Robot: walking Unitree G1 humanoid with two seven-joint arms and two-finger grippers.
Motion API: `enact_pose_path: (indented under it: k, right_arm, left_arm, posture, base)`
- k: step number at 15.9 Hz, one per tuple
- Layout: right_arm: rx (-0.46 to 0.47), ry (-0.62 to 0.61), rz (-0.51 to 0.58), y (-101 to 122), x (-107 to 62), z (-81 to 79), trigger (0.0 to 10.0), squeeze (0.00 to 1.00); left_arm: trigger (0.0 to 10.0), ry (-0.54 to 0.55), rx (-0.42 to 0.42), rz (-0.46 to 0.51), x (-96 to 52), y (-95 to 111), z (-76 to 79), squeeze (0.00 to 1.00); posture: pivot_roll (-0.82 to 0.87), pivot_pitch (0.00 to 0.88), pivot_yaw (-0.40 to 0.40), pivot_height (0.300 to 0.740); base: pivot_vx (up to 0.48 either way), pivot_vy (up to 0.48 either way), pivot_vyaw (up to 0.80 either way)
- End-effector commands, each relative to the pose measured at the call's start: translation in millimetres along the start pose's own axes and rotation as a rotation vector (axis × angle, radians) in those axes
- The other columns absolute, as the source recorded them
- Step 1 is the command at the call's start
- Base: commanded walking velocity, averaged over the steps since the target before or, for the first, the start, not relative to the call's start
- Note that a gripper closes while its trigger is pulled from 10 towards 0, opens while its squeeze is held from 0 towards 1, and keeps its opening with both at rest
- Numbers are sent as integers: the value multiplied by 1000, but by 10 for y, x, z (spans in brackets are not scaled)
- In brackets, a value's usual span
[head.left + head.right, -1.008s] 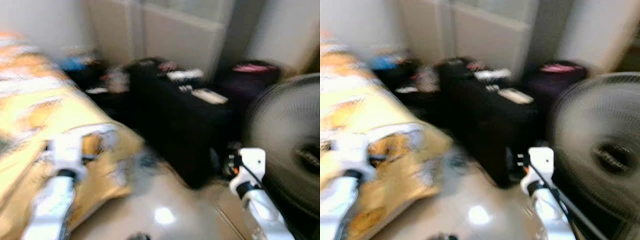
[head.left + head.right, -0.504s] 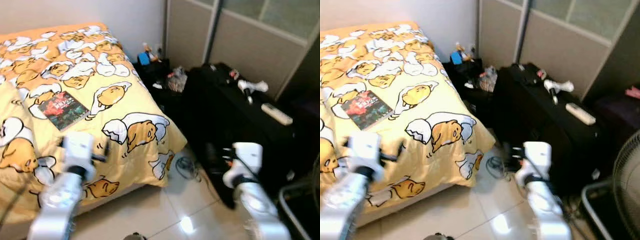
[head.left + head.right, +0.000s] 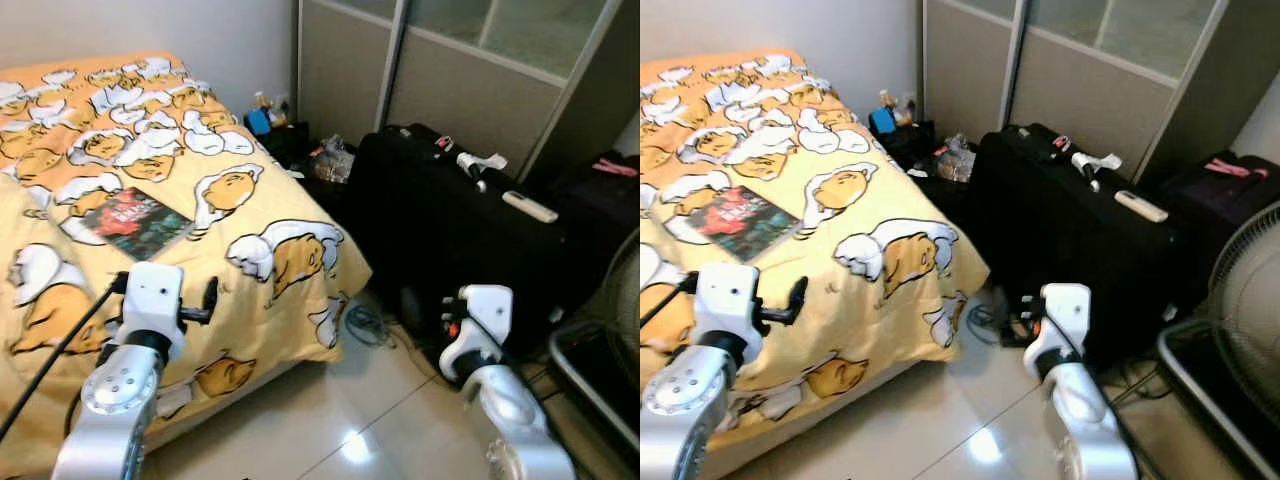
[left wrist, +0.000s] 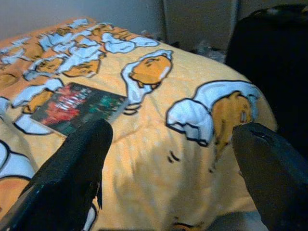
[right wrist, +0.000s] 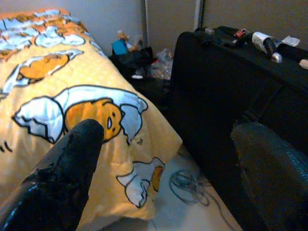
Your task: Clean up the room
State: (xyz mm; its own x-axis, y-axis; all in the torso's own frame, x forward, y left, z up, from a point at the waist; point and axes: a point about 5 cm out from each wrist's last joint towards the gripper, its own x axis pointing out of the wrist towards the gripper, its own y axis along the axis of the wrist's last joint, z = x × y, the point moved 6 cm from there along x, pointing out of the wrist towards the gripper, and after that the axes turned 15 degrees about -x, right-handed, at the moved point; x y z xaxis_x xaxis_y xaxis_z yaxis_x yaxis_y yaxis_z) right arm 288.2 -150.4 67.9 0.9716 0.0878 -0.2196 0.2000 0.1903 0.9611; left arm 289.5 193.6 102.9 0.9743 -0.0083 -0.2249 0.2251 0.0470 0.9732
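A bed [image 3: 70,270] with a yellow cartoon-print duvet stands on my left. On it lies a dark book [image 3: 135,222] with a red and green cover. My left gripper [image 4: 173,139] is open, hovering over the duvet with the book [image 4: 79,107] just beyond one finger. A black suitcase [image 3: 450,250] stands on the right; a white hair dryer [image 3: 478,165] and a white remote [image 3: 530,207] rest on top. My right gripper [image 5: 168,132] is open and empty, low between the bed corner and the suitcase [image 5: 226,91].
Small clutter [image 3: 325,160] and a blue box [image 3: 261,120] are piled by the wall between bed and suitcase. A cable [image 3: 368,325] is coiled on the tiled floor. A standing fan [image 3: 1250,300] is at the far right. Behind the suitcase is a dark bag [image 3: 600,190].
The camera swung from a blurred view towards the fan to the bed, then back a little right; the picture is now sharp. Both arms stay raised in front, fingers apart.
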Motion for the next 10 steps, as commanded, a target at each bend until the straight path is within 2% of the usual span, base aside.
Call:
enact_pose_path:
  k: [1,3,6,7,10]
  right_arm:
    - [-12,-14,-1,10,8,35,10000,0]
    - [10,-1,-44,-48,33,7,10000,0]
    - [-36,21,-16,35,104,-25,10000,0]
    - [-6,53,-26,26,112,-71,10000,0]
    - [-18,47,-32,18,123,-68,10000,0]
  left_arm:
    - [10000,1,8,-2,6,0,1,0]
    - [10000,19,0,-4,35,-13,-12,0]
    - [10000,14,-2,0,83,11,2,0]
    - [10000,15,16,10,100,39,-4,0]
    - [10000,28,0,5,110,27,-40,0]
  posture:
    - [-2,0,-2,740]
    - [-2,0,-1,740]
    - [0,0,0,740]
    - [0,0,0,740]
    - [1,0,2,740]
  base:
    - [0,292,0]
    - [0,292,0]
    - [0,294,0]
    - [0,296,0]
    - [0,296,0]
